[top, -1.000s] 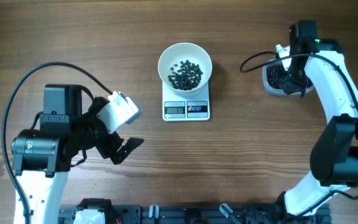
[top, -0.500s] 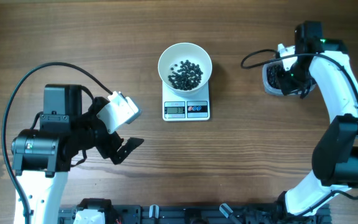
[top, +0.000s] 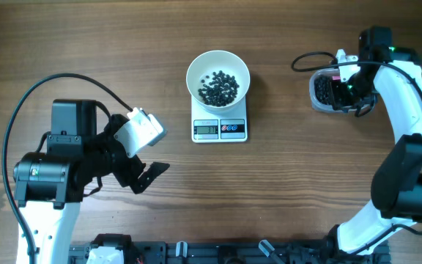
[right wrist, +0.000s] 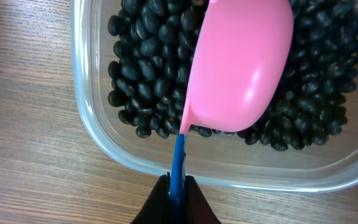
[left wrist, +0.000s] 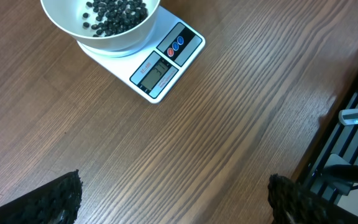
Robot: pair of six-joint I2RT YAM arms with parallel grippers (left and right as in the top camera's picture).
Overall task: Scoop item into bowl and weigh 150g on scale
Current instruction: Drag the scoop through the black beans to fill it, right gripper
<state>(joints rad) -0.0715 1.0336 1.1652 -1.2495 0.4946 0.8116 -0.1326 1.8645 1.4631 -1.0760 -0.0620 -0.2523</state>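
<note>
Item [right wrist: 148, 56]: small black beans, loose. The main stock fills the clear tub [right wrist: 98, 134] at the right of the worktop [top: 306, 191]. A shallow portion lies in the bowl [top: 196, 67].
Bowl position: white, seated on the scale [top: 219, 129] at mid-worktop, well apart from the tub.
Scale display: digits too small to read, so the weight is unknown.
Right hand [right wrist: 178, 198]: pinched tight on the blue handle [right wrist: 178, 158] of the pink scoop [right wrist: 241, 68].
Scoop attitude: over the tub, rounded back toward the wrist camera. The front lip is probably in the beans, but the contact is hidden.
Left hand [left wrist: 176, 202]: jaws wide, nothing between them, over bare worktop on the near side of the scale.
Handling (judged): the beans look hard, smooth and light, and are likely to roll and bounce. They are too small to pinch, so they must be carried in the scoop. The grip belongs on the handle, as it is now, with the scoop mouth kept up and level in transit.
Step (judged): loading the scoop at the tub.
Risk (judged): beans spilling over the scoop rim on the way across; overshooting the target with a full load.
</note>
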